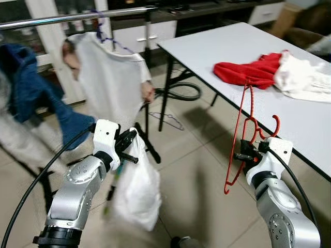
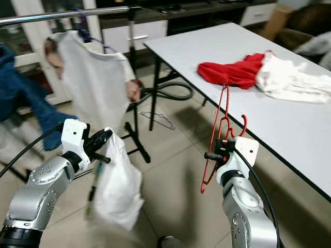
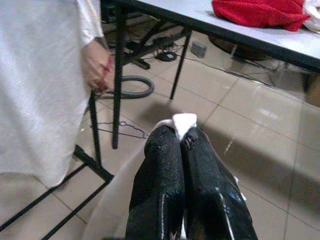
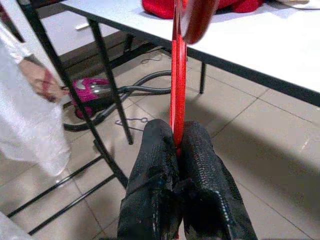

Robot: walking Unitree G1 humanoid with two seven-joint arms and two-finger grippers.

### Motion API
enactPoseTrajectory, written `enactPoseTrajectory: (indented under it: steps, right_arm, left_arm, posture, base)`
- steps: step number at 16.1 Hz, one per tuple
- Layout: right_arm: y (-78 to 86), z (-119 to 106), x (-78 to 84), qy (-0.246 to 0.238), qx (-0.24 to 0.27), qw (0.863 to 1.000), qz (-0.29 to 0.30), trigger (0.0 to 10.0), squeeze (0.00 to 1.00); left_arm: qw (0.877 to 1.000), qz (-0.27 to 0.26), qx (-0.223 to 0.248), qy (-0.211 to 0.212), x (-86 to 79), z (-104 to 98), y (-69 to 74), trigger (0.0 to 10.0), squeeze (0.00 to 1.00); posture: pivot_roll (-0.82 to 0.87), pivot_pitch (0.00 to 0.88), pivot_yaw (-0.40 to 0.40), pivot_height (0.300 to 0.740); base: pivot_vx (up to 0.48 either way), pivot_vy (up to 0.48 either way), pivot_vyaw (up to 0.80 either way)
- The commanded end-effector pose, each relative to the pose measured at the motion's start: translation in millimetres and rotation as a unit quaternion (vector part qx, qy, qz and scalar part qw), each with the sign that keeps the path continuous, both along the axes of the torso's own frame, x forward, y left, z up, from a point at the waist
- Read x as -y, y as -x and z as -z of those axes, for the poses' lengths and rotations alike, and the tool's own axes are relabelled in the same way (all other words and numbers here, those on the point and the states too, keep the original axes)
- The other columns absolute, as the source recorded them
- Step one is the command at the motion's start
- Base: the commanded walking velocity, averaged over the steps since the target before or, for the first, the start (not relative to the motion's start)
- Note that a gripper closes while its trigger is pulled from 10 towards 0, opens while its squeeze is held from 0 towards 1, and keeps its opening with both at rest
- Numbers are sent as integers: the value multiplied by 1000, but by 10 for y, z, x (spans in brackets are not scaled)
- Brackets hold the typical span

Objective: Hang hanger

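My right gripper is shut on a red plastic hanger, holding it upright beside the table's near edge with its hook by the wrist. In the right wrist view the red hanger rises from between the closed fingers. My left gripper is shut on a white garment that hangs limp toward the floor; a fold of the white garment is pinched at the fingertips. The metal clothes rail runs across the upper left, above and beyond both grippers.
A white top hangs from the rail on a purple hanger. A blue garment hangs at the left. The white table on the right holds red cloth and white cloth. A vacuum hose and a wire hanger lie on the floor.
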State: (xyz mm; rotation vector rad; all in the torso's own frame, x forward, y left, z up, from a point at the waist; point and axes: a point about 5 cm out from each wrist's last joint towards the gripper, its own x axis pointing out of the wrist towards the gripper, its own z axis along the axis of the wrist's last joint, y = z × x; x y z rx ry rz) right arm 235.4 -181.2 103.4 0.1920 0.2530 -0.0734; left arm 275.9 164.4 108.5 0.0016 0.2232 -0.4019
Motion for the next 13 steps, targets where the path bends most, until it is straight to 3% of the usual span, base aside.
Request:
enactPoseTrajectory:
  steps: [1, 3, 7, 13]
  right_arm:
    - [9, -1, 56, 35, 0, 999, 14, 10000, 0]
    - [-5, -26, 95, 55, 15, 998, 30, 10000, 0]
    - [-30, -35, 57, 16, 19, 1000, 18, 10000, 0]
    - [-46, -8, 16, 15, 8, 1000, 4, 10000, 0]
  left_arm:
    - [1000, 7, 15, -4, 36, -64, -44, 10000, 0]
    - [1000, 8, 16, -6, 41, -66, -58, 10000, 0]
    - [1000, 6, 18, -5, 40, -69, -61, 10000, 0]
    - [1000, 1, 20, -3, 37, -74, -67, 10000, 0]
  posture:
    - [20, 0, -9, 740]
    - [21, 0, -11, 740]
    - [26, 0, -20, 740]
    - [28, 0, -22, 740]
  base:
    - [0, 0, -800]
    - [0, 0, -800]
    - [0, 0, 0]
    - [0, 0, -800]
